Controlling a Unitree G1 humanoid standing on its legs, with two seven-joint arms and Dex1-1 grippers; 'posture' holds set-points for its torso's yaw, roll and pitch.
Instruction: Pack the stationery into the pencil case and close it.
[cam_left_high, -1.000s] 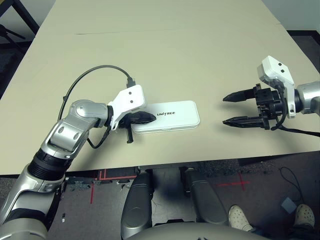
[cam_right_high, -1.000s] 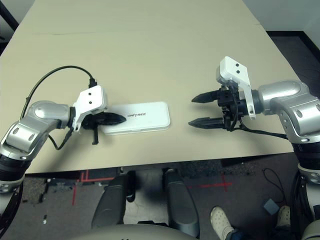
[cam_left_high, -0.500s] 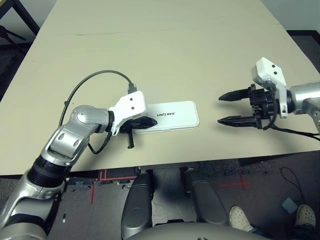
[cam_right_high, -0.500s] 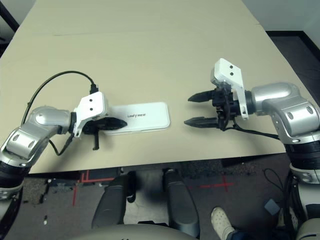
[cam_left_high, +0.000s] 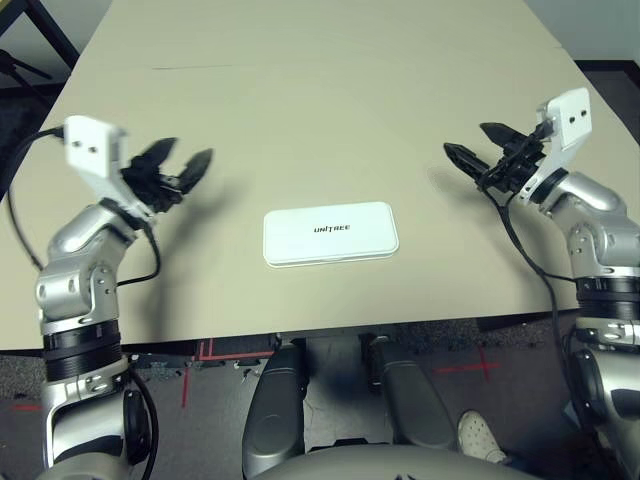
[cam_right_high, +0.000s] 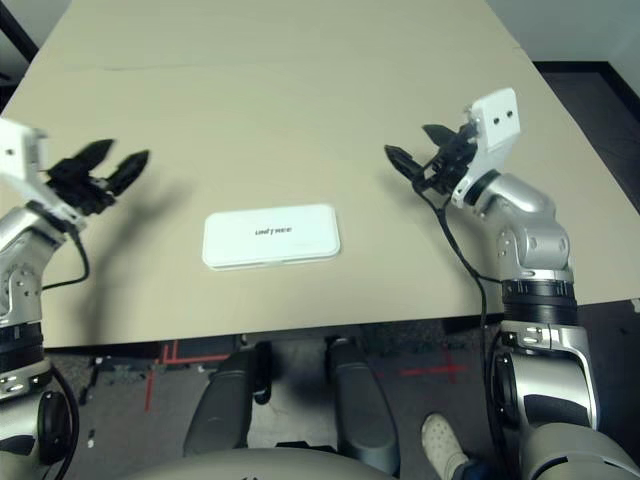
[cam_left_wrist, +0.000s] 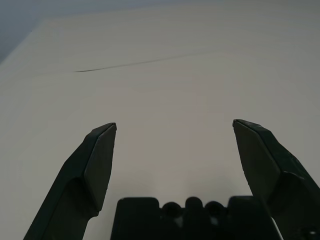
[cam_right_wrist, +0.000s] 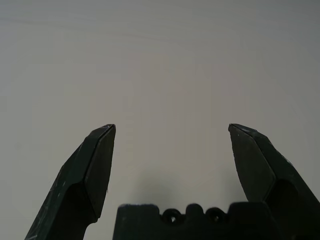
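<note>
Pencil case (cam_left_high: 330, 233) lies shut on the counter (cam_left_high: 330, 110), both hands spread and empty, left hand (cam_left_high: 178, 170) and right hand (cam_left_high: 482, 150) well apart from it. If its lid never latched, it could spring open unnoticed.

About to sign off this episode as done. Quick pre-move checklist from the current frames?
1. Pencil case lid shut: ok, it lies flat and closed with the print facing up.
2. Stationery packed inside: cannot tell, the closed lid hides the inside; no loose items on the table.
3. Left gripper clear of the case: ok, raised off to the case's left, open and holding nothing.
4. Right gripper clear of the case: ok, raised off to the case's right, open and holding nothing.
5. Case resting fully on the table: ok, it sits near the front edge but not over it.
</note>
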